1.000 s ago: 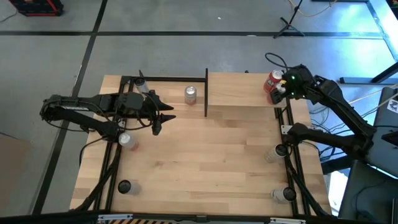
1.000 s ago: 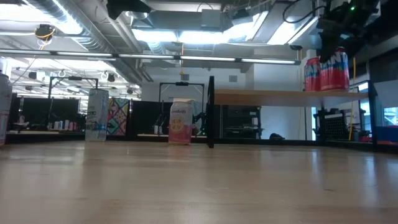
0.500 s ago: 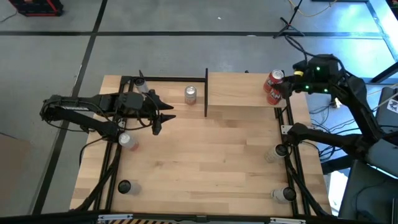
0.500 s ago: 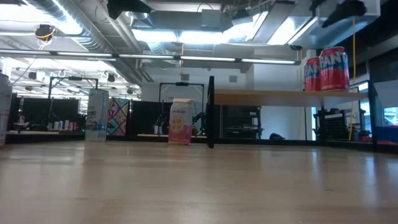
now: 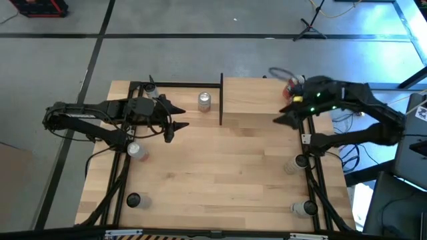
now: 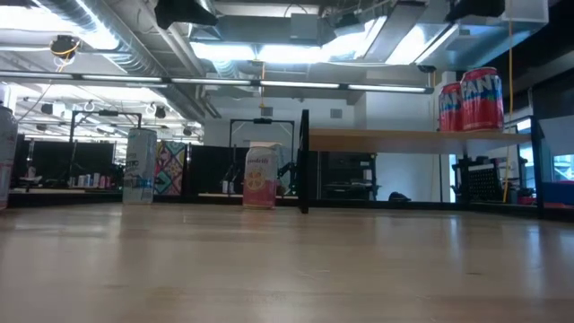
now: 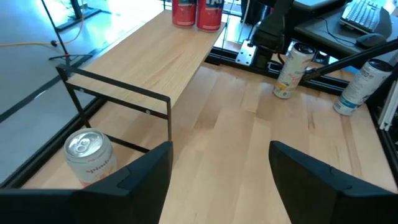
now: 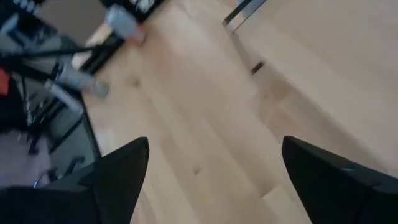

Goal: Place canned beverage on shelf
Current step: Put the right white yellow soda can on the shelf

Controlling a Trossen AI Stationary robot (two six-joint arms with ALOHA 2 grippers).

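High view: pale-wood shelf with black posts sits upper centre-right on the plank-wood bench. Right hand hangs over the shelf's right end, hiding most of the red cans. Left hand waits left of centre, near a silver can.

Low view: two red soda cans stand upright on the shelf, upper right, long axis vertical, touching.

Left wrist: fingers spread, holding nothing.

Right wrist: fingers wide apart, empty.
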